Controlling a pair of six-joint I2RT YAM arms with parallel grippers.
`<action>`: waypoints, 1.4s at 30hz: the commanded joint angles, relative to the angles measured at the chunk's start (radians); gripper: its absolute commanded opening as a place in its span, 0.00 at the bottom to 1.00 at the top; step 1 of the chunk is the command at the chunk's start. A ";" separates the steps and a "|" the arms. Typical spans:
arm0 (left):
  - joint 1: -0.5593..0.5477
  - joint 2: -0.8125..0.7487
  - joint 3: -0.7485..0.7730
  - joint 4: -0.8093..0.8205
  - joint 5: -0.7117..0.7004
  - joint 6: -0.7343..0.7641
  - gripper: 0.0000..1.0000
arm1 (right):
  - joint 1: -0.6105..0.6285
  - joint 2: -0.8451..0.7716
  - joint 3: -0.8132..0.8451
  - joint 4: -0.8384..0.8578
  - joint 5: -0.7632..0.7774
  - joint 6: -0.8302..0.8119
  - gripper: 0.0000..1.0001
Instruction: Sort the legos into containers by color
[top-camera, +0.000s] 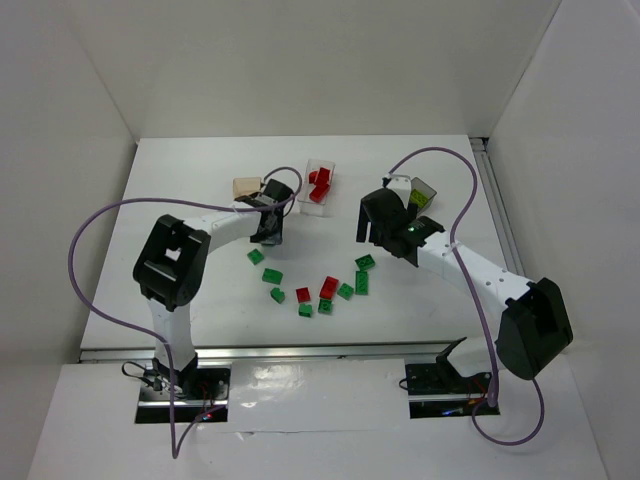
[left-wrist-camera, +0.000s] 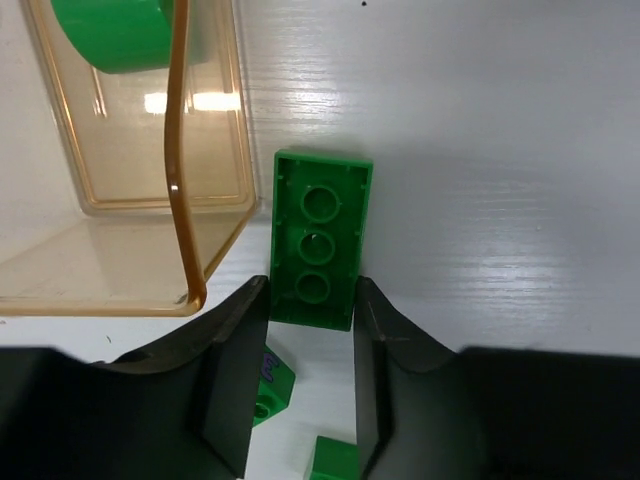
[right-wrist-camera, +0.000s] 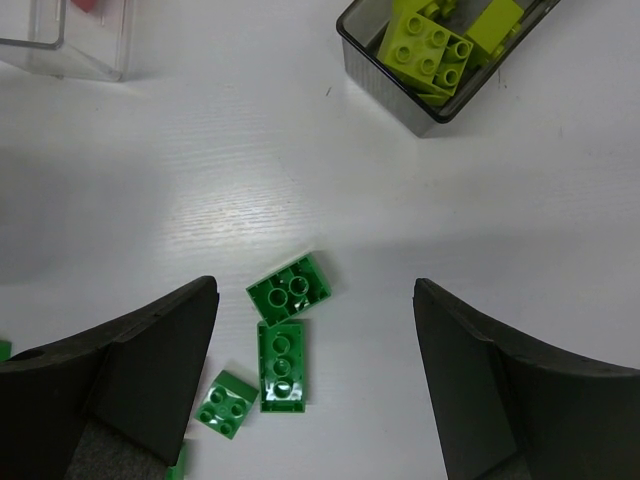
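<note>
Left tool (left-wrist-camera: 312, 322) clamped on a green brick (left-wrist-camera: 320, 235): hollow underside faces the wrist cam, lower end pinched between both fingers, upper end sticking out past them. Tan container (left-wrist-camera: 140, 180) just beside the brick on its left, cropped by the frame. Green shape (left-wrist-camera: 110, 30) at the container's far end is cut off, can't tell if it's inside or behind. Two more green pieces (left-wrist-camera: 272, 385) under the tool, mostly hidden by the fingers. Right tool (right-wrist-camera: 316, 298) spread wide, nothing between the fingers, over three green bricks (right-wrist-camera: 282, 362) on the tabletop (right-wrist-camera: 200, 180), nearer its left finger. Dark container (right-wrist-camera: 380, 75) with yellow-green bricks (right-wrist-camera: 430, 45) ahead-right, cropped; half hidden behind the right arm in the top view. Clear container (top-camera: 322, 196), well ahead-left of the right tool, holds red bricks (top-camera: 318, 180). Loose red and green bricks (top-camera: 328, 288) lie between the arms.
</note>
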 joint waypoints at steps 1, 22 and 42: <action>0.005 -0.038 0.021 0.026 0.029 -0.007 0.45 | 0.009 -0.021 -0.003 0.021 0.008 0.020 0.86; 0.142 -0.136 0.239 -0.109 0.067 0.005 0.21 | 0.018 -0.030 -0.003 0.012 0.018 0.020 0.86; 0.116 -0.355 0.028 -0.123 0.092 -0.064 0.80 | 0.018 -0.039 -0.003 0.031 0.005 0.029 0.86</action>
